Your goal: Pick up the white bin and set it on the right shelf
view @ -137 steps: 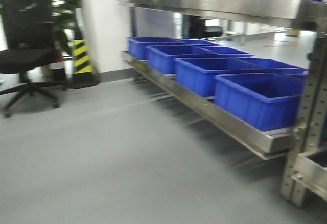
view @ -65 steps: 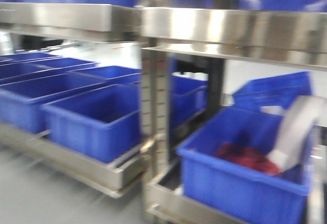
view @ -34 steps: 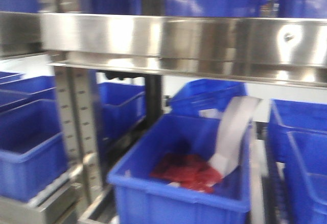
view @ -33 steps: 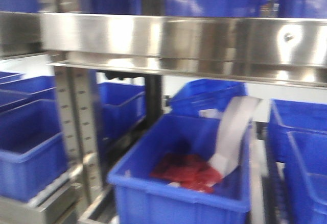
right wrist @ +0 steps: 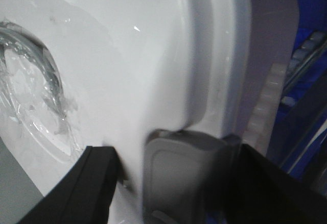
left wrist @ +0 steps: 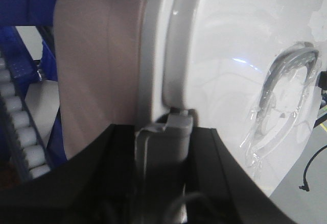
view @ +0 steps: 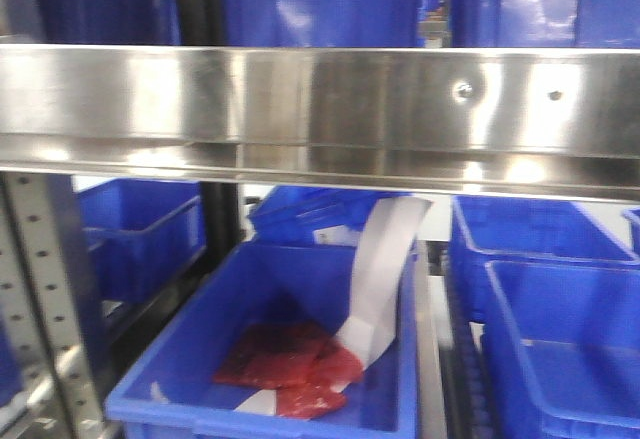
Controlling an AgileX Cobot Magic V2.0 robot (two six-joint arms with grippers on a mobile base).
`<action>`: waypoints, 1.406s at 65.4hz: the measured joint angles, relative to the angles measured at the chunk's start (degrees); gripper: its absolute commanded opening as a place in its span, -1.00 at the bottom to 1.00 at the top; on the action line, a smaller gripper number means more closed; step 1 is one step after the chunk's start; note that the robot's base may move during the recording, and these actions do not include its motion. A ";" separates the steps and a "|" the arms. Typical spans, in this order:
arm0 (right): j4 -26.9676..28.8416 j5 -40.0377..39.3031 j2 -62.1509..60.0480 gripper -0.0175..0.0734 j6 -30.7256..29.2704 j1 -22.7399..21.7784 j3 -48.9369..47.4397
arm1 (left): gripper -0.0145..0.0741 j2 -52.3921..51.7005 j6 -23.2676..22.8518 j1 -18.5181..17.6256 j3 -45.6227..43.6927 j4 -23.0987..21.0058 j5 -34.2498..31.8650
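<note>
The left end effector [left wrist: 164, 124] is pinched on the lid lip of the white bin [left wrist: 230, 55]. One grey finger [left wrist: 163, 142] presses against the rim and its partner is hidden. The right end effector [right wrist: 184, 155] clamps the opposite lip, with its grey pad [right wrist: 179, 175] flat against the lid. The bin hangs between them, and a roller track [left wrist: 20, 142] shows just past its pinkish side. The right shelf [view: 300, 99] spans the front view. Blue bins [view: 320, 4] stand above its rail. Below the rail, a blue bin [view: 260, 414] holds red packets [view: 285, 359] and a white strip [view: 380, 269]. A perforated upright [view: 45, 299] stands under the rail's left end. Both wrists lie close against the lid.
</note>
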 measured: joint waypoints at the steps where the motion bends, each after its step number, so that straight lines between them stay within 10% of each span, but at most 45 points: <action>1: 0.00 0.00 0.00 -0.46 0.00 0.00 0.00 | -0.96 0.00 0.00 0.00 0.00 0.00 0.00; 92: 0.00 0.00 0.00 -0.46 0.00 0.00 0.00 | -0.96 0.00 0.00 0.00 0.00 0.00 0.08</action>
